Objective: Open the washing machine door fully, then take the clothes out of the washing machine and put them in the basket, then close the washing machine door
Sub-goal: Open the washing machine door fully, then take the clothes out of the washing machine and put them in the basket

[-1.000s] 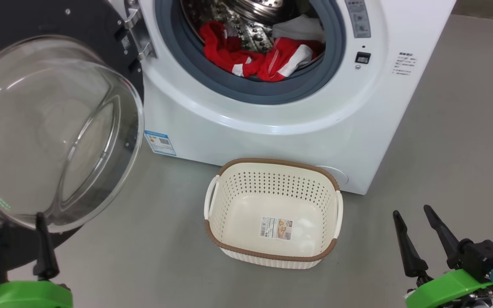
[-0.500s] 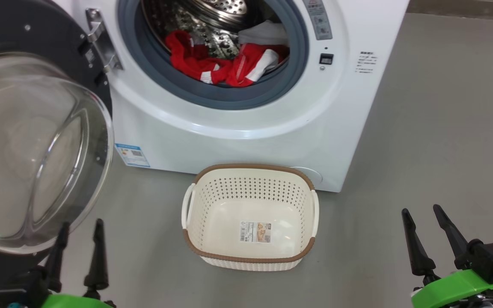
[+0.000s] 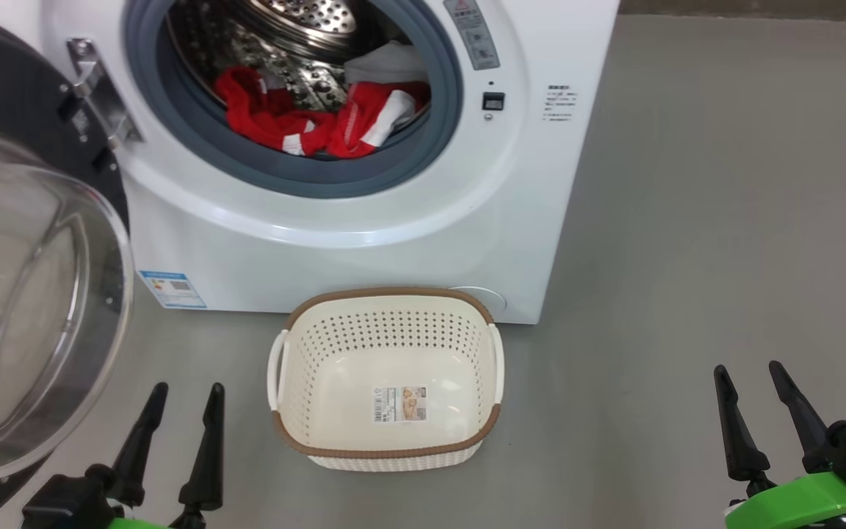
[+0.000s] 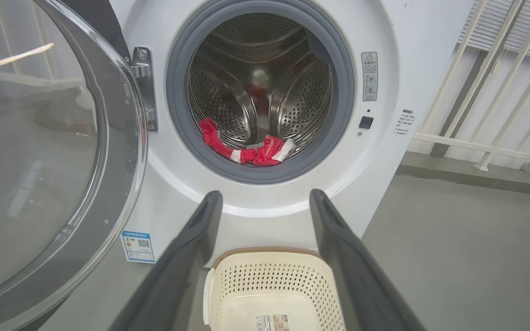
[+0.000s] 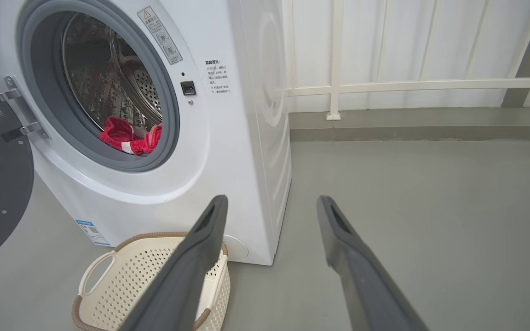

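Left gripper (image 3: 188,388), spread and empty like the right gripper (image 3: 747,369), has cleared the seemingly fully-open washing machine door (image 3: 26,308); clothes (image 3: 276,125) next.

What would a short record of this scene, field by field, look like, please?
door: open, swung out at the left of the head view
washer: drum exposed
clothes: red and white, lying at the drum's front lower edge
basket: on the floor just in front of the washer, holding only a label
left gripper: fingers apart, empty, low beside the door
right gripper: fingers apart, empty, off to the basket's right
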You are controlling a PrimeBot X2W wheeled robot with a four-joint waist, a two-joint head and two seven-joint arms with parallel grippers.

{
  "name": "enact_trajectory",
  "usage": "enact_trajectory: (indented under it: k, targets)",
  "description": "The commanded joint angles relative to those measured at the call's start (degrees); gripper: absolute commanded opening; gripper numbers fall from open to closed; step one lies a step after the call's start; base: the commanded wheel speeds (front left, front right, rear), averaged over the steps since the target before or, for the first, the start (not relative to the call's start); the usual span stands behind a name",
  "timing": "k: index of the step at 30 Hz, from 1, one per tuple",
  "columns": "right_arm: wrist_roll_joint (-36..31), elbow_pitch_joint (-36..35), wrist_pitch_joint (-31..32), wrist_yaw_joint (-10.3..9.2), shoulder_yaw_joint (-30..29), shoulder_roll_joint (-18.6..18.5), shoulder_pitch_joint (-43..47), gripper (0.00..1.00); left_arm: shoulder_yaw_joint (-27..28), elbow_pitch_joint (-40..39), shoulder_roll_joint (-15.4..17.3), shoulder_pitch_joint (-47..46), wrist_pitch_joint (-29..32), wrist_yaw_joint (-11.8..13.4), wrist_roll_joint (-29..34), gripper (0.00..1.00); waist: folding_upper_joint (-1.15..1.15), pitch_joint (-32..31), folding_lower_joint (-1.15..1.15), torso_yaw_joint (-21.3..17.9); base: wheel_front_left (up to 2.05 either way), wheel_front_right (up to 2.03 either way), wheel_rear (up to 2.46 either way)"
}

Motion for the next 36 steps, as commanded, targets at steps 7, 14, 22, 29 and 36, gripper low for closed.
enact_trajectory:
  k: [7,14,22,29,36]
  targets:
    - [0.53,-1.94,-0.52,0.36,0.74,-1.23,-0.78,1.0,0.4,-2.77,1.42,-0.43,-0.29,-0.31,-1.26,1.0,0.0,0.37,0.0,-2.93,0.0,0.0,0.0]
    - [0.56,-2.31,-0.52,0.36,-0.08,-1.28,0.07,1.0,-0.41,-3.36,1.65,0.12,-0.29,-0.31,-1.48,1.0,0.0,-0.09,0.0,-4.42,0.0,0.0,0.0]
    - [0.49,-2.6,-0.52,0.36,-1.02,-1.13,0.54,1.0,-0.69,-3.98,1.75,0.33,-0.29,-0.31,-1.39,1.0,0.0,-0.24,0.0,-4.73,0.0,0.0,0.0]
    - [0.29,-2.73,-0.52,0.36,-1.31,-1.05,0.54,1.0,-1.05,-3.84,1.95,0.24,-0.29,-0.31,-1.27,1.0,0.0,-0.39,0.0,-4.45,0.0,0.0,0.0]
    - [0.22,-2.77,-0.52,0.36,-1.23,-1.07,0.61,1.0,-1.3,-4.12,2.16,0.28,-0.29,-0.31,-1.31,1.0,0.0,-0.55,0.0,-4.35,0.07,-0.07,0.0]
